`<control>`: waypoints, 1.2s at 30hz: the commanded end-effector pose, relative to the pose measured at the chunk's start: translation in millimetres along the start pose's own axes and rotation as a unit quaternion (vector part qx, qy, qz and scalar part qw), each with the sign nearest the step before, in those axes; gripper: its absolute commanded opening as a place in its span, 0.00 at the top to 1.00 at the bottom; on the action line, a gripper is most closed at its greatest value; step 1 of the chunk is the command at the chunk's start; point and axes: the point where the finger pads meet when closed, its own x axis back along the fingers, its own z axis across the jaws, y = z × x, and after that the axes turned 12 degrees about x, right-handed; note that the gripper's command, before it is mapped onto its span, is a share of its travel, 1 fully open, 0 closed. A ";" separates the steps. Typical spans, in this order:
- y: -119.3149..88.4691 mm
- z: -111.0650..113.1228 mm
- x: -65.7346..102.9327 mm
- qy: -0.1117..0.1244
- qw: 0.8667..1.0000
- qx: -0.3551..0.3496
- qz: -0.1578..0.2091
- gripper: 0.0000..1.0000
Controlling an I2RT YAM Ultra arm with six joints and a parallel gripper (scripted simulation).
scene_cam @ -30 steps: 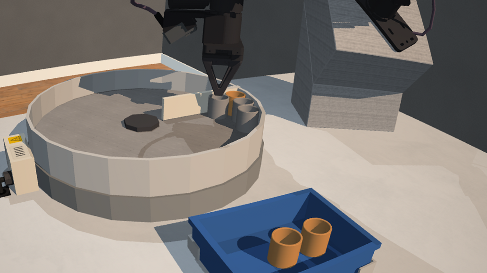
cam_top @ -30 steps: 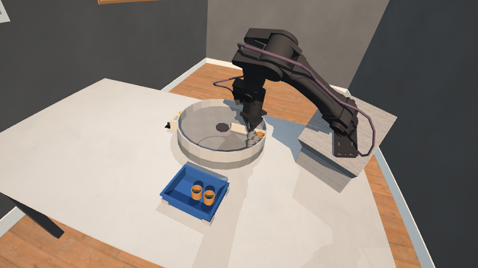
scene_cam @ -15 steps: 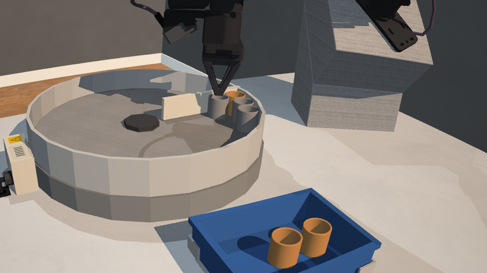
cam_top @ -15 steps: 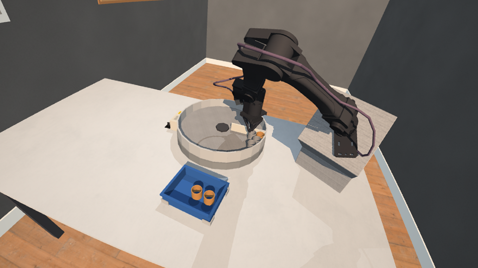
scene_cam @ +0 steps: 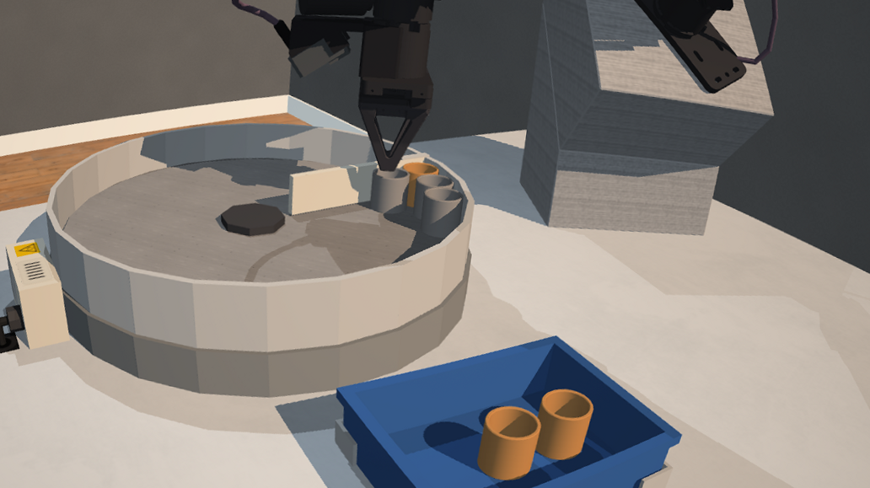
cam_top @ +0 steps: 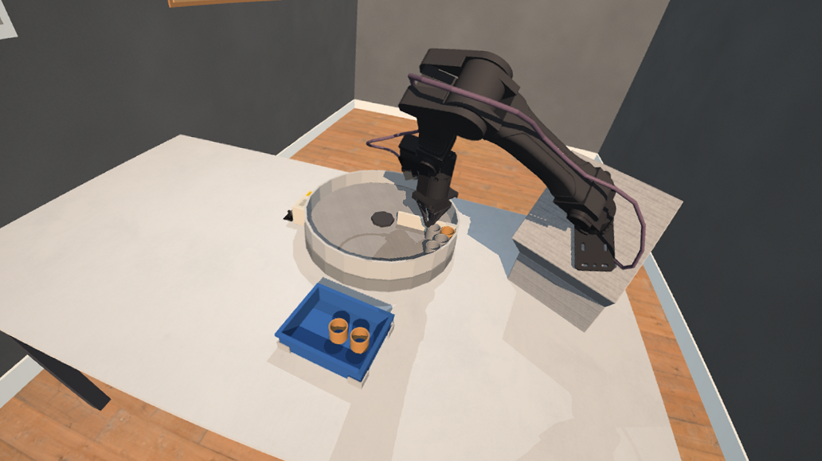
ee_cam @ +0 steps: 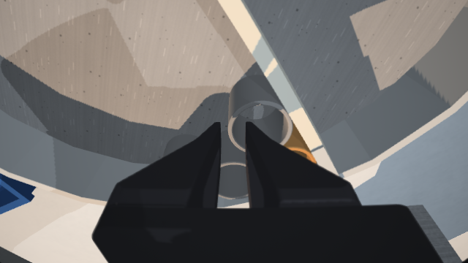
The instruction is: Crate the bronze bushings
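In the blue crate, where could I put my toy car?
The crate has room between its far-left wall, as the exterior view shows it, and the two bronze bushings. It is crowded where those bushings stand together.

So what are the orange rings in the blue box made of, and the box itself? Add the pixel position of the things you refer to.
The orange rings [cam_top: 336, 339] [scene_cam: 506, 457] look like smooth bronze, judging by their even coppery colour, though painted plastic is possible. The box [cam_top: 292, 324] [scene_cam: 386, 456] seems matte plastic: flat blue, no shine.

two bronze bushings [cam_top: 337, 331] [scene_cam: 507, 444] stand upright in the blue crate [cam_top: 321, 366] [scene_cam: 393, 457]; a third bronze bushing [cam_top: 446, 231] [scene_cam: 412, 191] [ee_cam: 300, 150] stands on the round, walled turntable [cam_top: 373, 268] [scene_cam: 207, 313] [ee_cam: 164, 47], among three upright grey steel bushings [cam_top: 430, 246] [scene_cam: 440, 214] [ee_cam: 234, 180].
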 end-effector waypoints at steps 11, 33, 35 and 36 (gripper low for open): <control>-11.2 -11.8 -5.4 -0.006 1.000 -0.017 0.007 0.85; -15.3 -9.5 -10.0 -0.006 1.000 -0.014 0.011 0.85; -17.8 -9.6 -12.2 -0.006 1.000 -0.014 0.011 0.85; -18.2 -10.3 -12.3 -0.006 1.000 -0.015 0.010 0.85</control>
